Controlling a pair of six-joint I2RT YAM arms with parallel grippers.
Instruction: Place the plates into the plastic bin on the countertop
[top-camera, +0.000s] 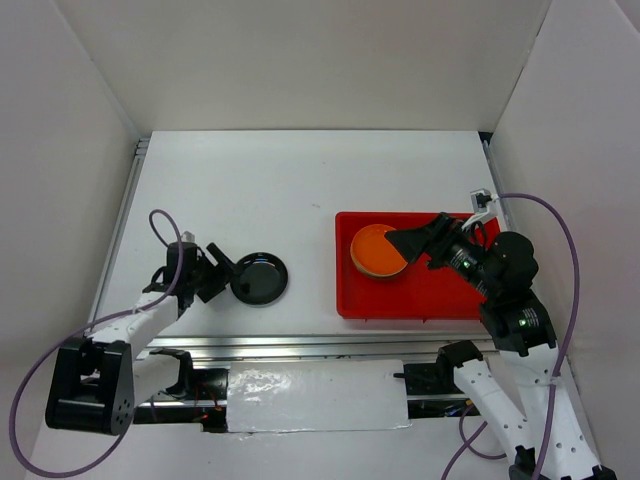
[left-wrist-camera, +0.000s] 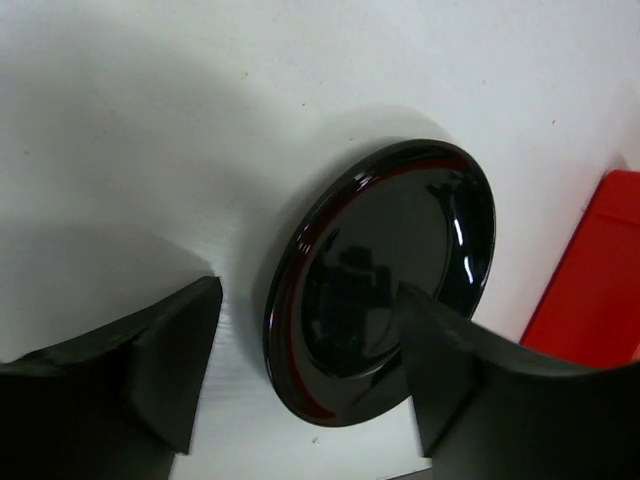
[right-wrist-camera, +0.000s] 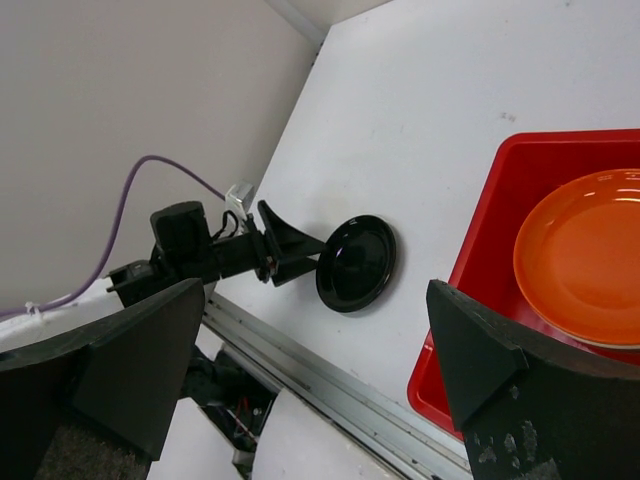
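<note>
1. The black plate (top-camera: 258, 279) lies flat on the countertop (top-camera: 280, 190). It is well apart from the red bin (top-camera: 440, 295) on its right, and it is the only plate we see outside the bin.
2. The orange plate (top-camera: 376, 250) already rests inside the bin, toward its far left corner.
3. Our left gripper (left-wrist-camera: 310, 360) sits low at the black plate's left edge with its jaws wide apart. One finger is over bare countertop beside the rim and the other reaches over the plate's face. It grips nothing, and we cannot tell whether either finger touches the plate.
4. Our right gripper (right-wrist-camera: 310, 370) hangs above the bin, just right of the orange plate. Its jaws are spread wide with nothing between them.
5. We judge the step in hand to be picking up the black plate with the left arm.
6. The next move calls for pinching the rim. The plate is shallow and glossy, so the outer finger probably needs to get under the edge before the jaws close, or the plate may slide away.
7. After that we would lift, carry rightward over the bin's low wall, and set the plate down beside the orange one. The right arm may need to clear the bin first.
</note>
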